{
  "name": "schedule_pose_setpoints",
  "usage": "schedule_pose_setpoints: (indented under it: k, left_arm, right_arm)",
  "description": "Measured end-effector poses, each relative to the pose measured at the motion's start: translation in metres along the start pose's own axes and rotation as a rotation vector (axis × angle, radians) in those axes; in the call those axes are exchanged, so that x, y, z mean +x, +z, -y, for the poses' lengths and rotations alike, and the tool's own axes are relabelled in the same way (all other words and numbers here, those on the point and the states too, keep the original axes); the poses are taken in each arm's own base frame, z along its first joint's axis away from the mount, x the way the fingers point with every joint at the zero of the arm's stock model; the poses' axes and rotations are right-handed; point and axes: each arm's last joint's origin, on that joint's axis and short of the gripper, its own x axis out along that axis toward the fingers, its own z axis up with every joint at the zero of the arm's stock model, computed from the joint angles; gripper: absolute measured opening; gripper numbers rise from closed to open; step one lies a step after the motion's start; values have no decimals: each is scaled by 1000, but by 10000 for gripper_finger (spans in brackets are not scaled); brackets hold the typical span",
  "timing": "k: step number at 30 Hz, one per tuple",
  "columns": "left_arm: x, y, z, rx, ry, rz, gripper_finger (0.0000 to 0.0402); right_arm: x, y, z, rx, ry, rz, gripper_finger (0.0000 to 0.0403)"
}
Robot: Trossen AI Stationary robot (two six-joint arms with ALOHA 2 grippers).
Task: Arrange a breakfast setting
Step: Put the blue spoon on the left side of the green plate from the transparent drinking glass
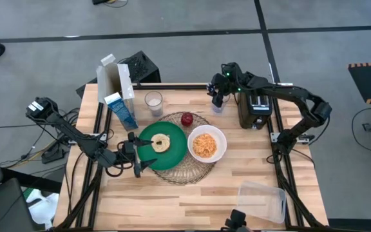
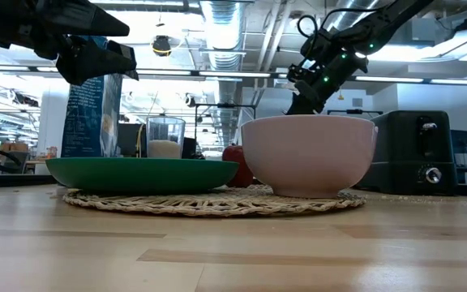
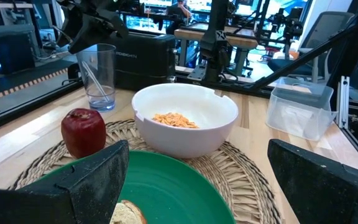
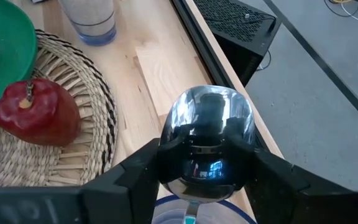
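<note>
On the table (image 1: 192,200), the released left tool (image 1: 138,156) flanks the green plate (image 1: 172,154) (right tool (image 1: 219,98) grasping a spoon (image 4: 207,140)).

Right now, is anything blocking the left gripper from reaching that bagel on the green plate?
Nothing visible does. The open left gripper hovers at the green plate's edge, and the bagel lies uncovered just ahead of it.

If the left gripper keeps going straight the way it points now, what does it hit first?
Probably the bagel on the green plate. The left gripper, jaws open, sits over the plate's edge, aimed across it; higher up, it would meet the white bowl instead. Height is unclear.
</note>
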Motion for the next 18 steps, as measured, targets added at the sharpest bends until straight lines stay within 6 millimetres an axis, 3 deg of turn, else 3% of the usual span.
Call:
schedule_pose_setpoints:
  k: [8,18]
  left_arm:
    - [0,0,0,0,0,0,369]
    - [0,0,0,-3,-1,2,369]
  right_arm:
    - [-12,8,-6,-18,-1,41,217]
    - [-65,23,-11,-37,-33,148,222]
